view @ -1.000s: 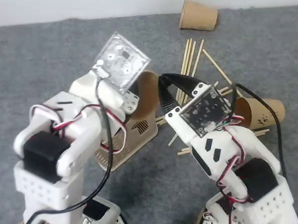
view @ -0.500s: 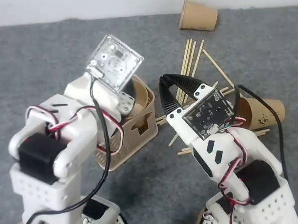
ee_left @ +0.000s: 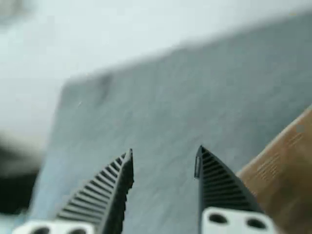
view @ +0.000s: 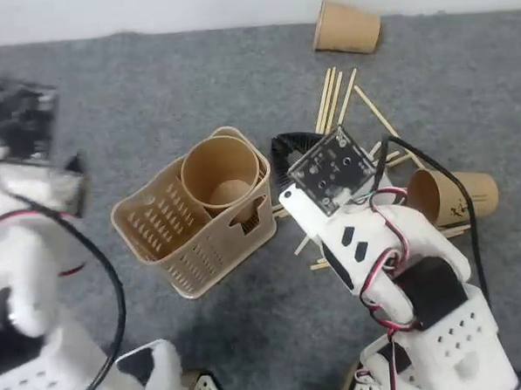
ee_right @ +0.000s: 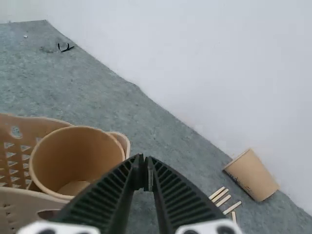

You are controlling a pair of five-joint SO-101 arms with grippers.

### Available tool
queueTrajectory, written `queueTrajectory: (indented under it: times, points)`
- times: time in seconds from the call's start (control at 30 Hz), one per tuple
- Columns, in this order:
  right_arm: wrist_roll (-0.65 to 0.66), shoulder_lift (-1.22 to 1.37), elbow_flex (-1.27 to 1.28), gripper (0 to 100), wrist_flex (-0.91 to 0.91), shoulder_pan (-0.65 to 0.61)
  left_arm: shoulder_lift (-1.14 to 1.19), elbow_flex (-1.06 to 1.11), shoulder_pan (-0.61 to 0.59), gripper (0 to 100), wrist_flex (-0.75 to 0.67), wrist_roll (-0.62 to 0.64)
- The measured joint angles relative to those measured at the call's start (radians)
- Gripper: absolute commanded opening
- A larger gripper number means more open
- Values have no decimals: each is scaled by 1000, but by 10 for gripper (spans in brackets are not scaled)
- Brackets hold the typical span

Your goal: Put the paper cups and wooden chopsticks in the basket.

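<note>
A tan slotted basket stands left of centre with one paper cup upright inside it. Another cup lies at the far edge, and a third lies on its side at the right. Wooden chopsticks are scattered between those two. My right gripper hangs shut and empty just right of the basket; in its wrist view the gripper points over the basket and its cup. My left gripper is open and empty over the grey mat, off to the left.
Grey mat covers the table, with a white wall behind it. The left arm stands raised at the left edge. A tan surface shows beside the left gripper. The far cup and chopsticks lie near the wall.
The left arm let go of the cup in the basket and swung away to the left. The right gripper stayed shut and shifted slightly toward the basket.
</note>
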Motion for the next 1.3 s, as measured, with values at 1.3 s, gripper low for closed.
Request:
queueTrajectory:
  times: [1.3]
  points:
    - [0, 14, 153, 7, 8, 46, -23, 1033, -1415, 199, -436, -907]
